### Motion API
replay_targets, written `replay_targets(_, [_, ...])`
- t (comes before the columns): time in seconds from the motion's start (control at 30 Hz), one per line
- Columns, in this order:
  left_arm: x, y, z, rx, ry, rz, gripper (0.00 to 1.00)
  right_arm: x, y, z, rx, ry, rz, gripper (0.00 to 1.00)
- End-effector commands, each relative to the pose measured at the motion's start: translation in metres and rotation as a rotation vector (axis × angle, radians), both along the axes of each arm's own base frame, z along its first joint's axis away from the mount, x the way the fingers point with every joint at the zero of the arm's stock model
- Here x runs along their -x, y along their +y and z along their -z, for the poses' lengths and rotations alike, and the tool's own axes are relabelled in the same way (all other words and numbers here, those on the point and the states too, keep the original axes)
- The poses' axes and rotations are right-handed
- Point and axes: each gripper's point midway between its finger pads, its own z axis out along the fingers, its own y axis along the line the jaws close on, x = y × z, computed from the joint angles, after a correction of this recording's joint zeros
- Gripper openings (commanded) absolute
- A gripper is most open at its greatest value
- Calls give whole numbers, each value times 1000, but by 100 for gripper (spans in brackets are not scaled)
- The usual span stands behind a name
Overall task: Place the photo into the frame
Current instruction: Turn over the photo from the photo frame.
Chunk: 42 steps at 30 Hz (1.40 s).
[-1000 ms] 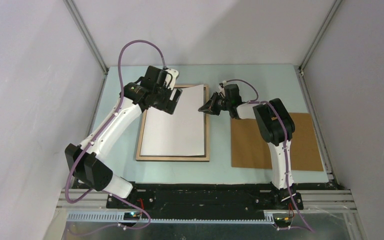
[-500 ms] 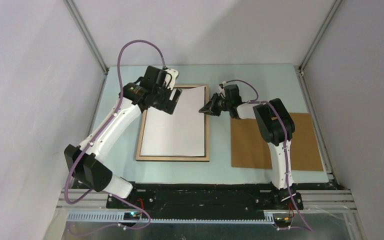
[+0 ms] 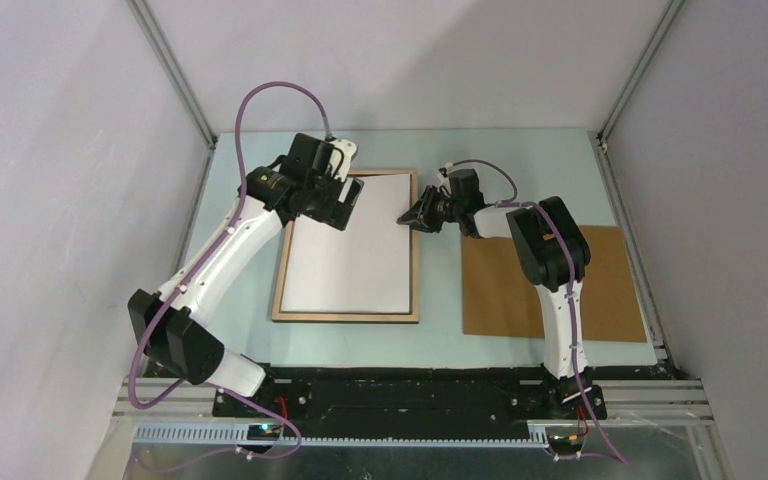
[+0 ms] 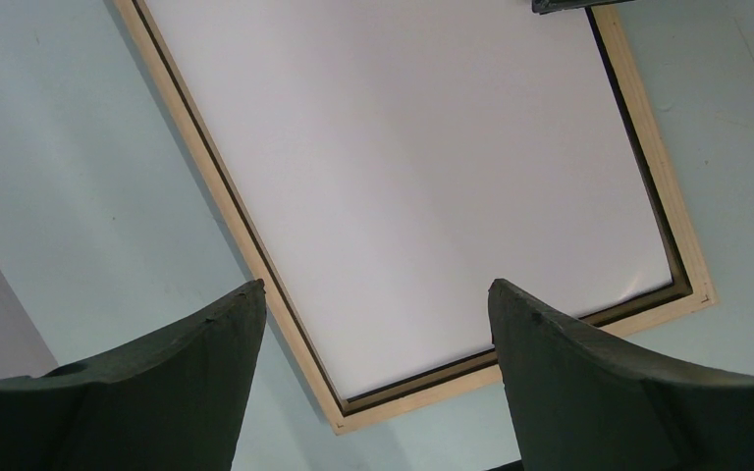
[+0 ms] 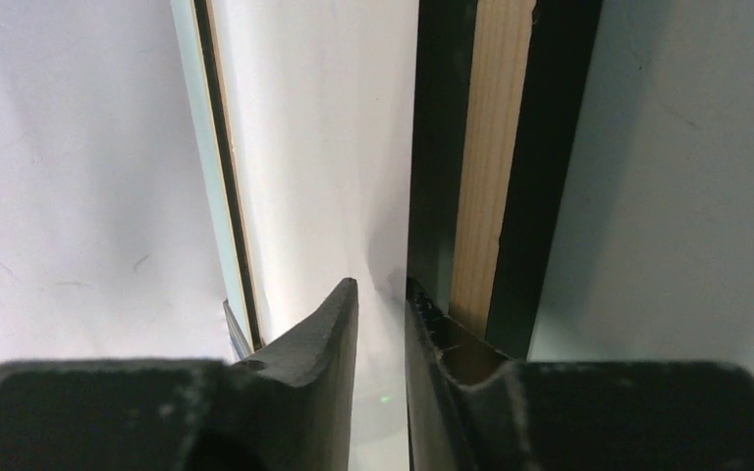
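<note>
The photo lies white side up in the frame, below the wide-open left gripper. Its edge sits at the tips of the right gripper, whose jaws are narrowly parted and empty

The photo is plain white — no pattern; the frame light wood, edged black; worktop pale blue-green — board brown.

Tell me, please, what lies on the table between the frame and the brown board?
In the top view only a bare strip of pale table separates the frame from the brown board; the right gripper reaches across above its far end.
</note>
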Motion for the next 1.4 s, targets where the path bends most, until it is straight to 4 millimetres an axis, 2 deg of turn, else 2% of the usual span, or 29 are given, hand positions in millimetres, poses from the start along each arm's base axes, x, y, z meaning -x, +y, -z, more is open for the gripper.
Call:
replay_targets(0.0, [0,3,-16,16,-53,9,88,-13,3,-26,-15,-80,-2,33])
replay_targets(0.27, [1,4,-18,15,-59,8,88,-13,2,-29,3,-80,-7,49])
replay_targets(0.7, [4,5,-21,21,-67,12,88,-12,-12,-47,79,-123,1,53])
replay_targets(0.87, [4,7,-24,18,-77,9,88,-12,-20,-62,110,-167,5,54])
replay_targets(0.93, [5,7,-24,18,-79,7,89,-13,-28,-71,137,-206,8,54])
replay_targets(1.07, [5,7,-25,21,-82,5,92,-22,-58,-95,223,-330,36,56])
replay_targets(1.17, [3,5,-26,38,-93,6,96,-27,-90,-114,295,-411,56,58])
replay_targets(1.37, [1,-8,-21,84,-98,52,100,-19,-159,-127,491,-526,124,59])
